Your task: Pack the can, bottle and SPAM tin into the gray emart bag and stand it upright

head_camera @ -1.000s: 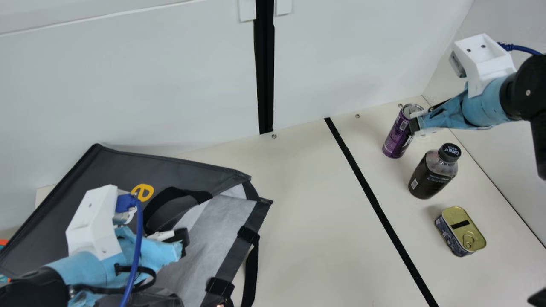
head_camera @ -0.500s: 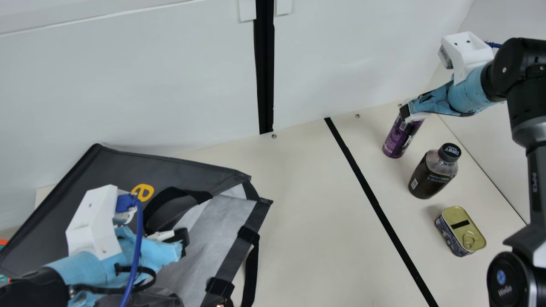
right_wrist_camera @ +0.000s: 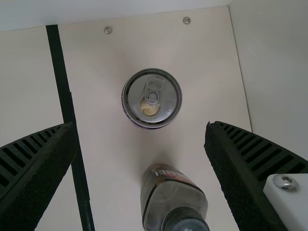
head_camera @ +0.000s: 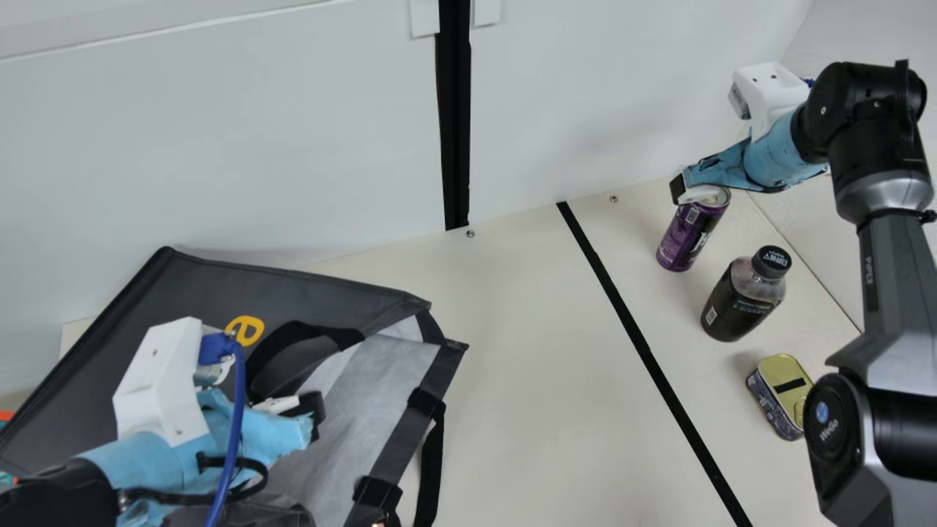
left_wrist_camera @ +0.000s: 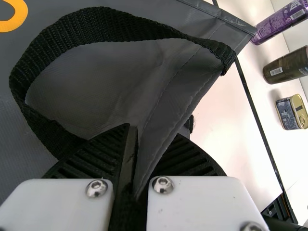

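Note:
At the main view's left, the gray bag [head_camera: 183, 285] lies flat with its mouth towards the middle. My left gripper [head_camera: 315, 417] is over it; in the left wrist view that gripper [left_wrist_camera: 137, 139] is shut on the bag's edge [left_wrist_camera: 156, 130], beside a black handle loop [left_wrist_camera: 120, 24]. My right gripper [head_camera: 684, 192] hangs above the purple can [head_camera: 681, 238]. From the right wrist, the gripper [right_wrist_camera: 139, 126] is open, the upright can [right_wrist_camera: 166, 103] visible beyond its spread fingers. The dark bottle [head_camera: 739, 304] stands beside the can, and the SPAM tin [head_camera: 776, 391] lies nearer, partly behind my right arm.
A black tape line [head_camera: 644, 351] crosses the table [head_camera: 542, 366] between the bag and the three items. White panels [head_camera: 293, 132] rise behind the table. A black strap [head_camera: 432, 461] trails from the bag's mouth onto the table.
My right arm has swung leftward, its gripper coming down over the can's top, and the forearm now covers part of the tin. The left arm has kept still.

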Controlling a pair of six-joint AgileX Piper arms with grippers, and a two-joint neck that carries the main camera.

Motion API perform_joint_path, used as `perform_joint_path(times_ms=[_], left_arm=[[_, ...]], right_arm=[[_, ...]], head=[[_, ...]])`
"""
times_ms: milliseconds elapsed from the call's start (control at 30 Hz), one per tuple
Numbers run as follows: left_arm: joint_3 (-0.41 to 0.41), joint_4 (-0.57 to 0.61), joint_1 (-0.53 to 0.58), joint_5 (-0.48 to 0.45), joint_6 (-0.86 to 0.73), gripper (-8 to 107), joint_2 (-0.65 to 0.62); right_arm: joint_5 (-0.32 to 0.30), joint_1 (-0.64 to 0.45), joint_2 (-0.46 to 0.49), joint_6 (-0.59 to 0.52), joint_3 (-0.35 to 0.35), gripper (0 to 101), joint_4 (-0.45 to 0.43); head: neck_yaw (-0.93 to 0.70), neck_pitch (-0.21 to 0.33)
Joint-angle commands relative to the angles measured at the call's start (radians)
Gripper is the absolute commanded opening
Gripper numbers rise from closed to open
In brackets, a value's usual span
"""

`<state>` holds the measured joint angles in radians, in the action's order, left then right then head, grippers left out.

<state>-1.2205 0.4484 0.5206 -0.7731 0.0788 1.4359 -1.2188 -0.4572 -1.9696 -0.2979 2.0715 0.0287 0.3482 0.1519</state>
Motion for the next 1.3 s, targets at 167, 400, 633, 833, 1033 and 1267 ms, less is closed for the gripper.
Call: perform_joint_path(times_ms=[167,400,633,833,1033,1267], left_arm=[[0.000,0.000,0.000,0.000,0.000,-8,0.000],[0.000,0.000,0.000,0.000,0.000,-8,0.000],[0.000,0.000,0.000,0.000,0.000,-8,0.000],[0.000,0.000,0.000,0.000,0.000,-8,0.000],[0.000,0.000,0.000,0.000,0.000,-8,0.000],[0.000,0.000,0.000,0.000,0.000,-8,0.000]], right_arm=[[-0.001,0.007,-0.071,0.004,0.044,95,-0.003],[-0.001,0.010,-0.134,0.006,0.081,95,-0.009],[-0.001,0.010,-0.186,0.005,0.109,95,-0.011],[-0.001,0.007,-0.221,0.000,0.123,75,-0.006],[-0.001,0.003,-0.239,-0.006,0.128,35,0.004],[-0.001,0.002,-0.221,-0.022,0.123,0,0.013]], head=[[0.001,0.023],[0.001,0.023],[0.001,0.023],[0.001,0.023],[0.001,0.023],[0.001,0.023]])
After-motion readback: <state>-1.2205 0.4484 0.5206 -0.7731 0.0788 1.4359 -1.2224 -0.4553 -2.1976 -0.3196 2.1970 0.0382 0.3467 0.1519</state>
